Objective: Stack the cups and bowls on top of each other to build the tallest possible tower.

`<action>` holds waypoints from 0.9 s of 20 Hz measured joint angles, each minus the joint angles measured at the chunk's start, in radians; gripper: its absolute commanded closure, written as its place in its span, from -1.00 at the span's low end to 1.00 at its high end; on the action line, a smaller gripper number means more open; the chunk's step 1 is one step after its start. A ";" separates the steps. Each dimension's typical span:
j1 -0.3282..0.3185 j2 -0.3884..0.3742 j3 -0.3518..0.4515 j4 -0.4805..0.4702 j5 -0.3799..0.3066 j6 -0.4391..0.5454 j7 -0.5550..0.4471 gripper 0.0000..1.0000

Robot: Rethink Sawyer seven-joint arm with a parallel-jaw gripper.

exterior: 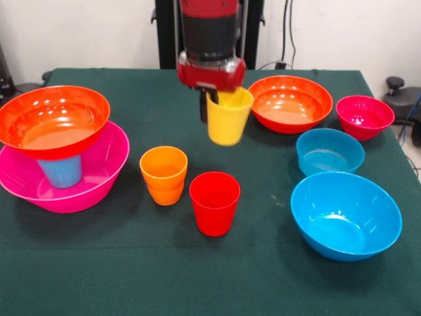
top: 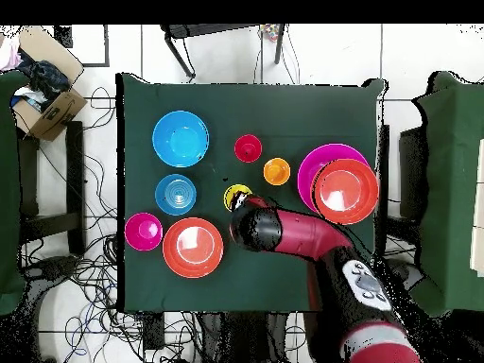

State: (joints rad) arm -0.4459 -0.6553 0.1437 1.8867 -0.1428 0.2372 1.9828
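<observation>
Glossy tapered yellow cup (exterior: 228, 117) hangs clamped in pincer (exterior: 212, 100).

Red and black throughout. Glossy red casing on the arm (top: 312, 236), broken by a black ribbed band just above the wrist. Below the band, a red wrist block edged in silver, with the black gripper (exterior: 209, 105) under it. From overhead, a rounded red link with black joint sections and a pale marked panel near the base.
</observation>
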 measured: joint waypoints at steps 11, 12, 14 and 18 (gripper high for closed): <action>-0.138 -0.224 0.095 0.055 0.060 0.267 0.000 1.00; -0.144 -0.236 0.102 0.056 0.065 0.281 0.000 1.00; -0.157 -0.264 0.120 0.057 0.076 0.315 0.000 1.00; -0.189 -0.316 0.163 0.058 0.090 0.371 0.000 1.00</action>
State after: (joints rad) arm -0.6354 -0.9710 0.3065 1.9443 -0.0525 0.6077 1.9828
